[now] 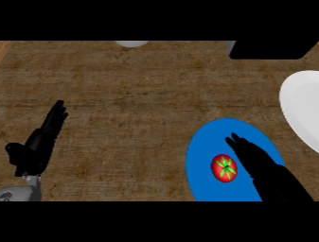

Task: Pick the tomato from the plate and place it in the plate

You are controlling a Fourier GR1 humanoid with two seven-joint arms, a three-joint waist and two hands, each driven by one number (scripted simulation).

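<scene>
Here, at the view's left, the left hand shows with its fingers straight and spread slightly apart, pointing away from the robot, the thumb sticking out to the side; it holds nothing and rests over the brown, rough-textured worktop, with its grey forearm coming in from the lower edge. Along the far edge, near the middle, part of a pale round thing shows, cut off by the frame. Moving rightward, a blue plate lies on the worktop near the lower edge, and on it sits the tomato, red with a green star-shaped stem patch, placed in the nearer half of the plate. Just beside the tomato, on its right, the right hand reaches over the blue plate with its fingers extended and held together, pointing up and to the left; its fingertips lie past the tomato and do not curl around it. The hand does not touch the tomato. Farther right, a white plate lies partly cut off by the right edge, near the blue plate but apart from it. A black box-shaped thing sits at the far right corner.
</scene>
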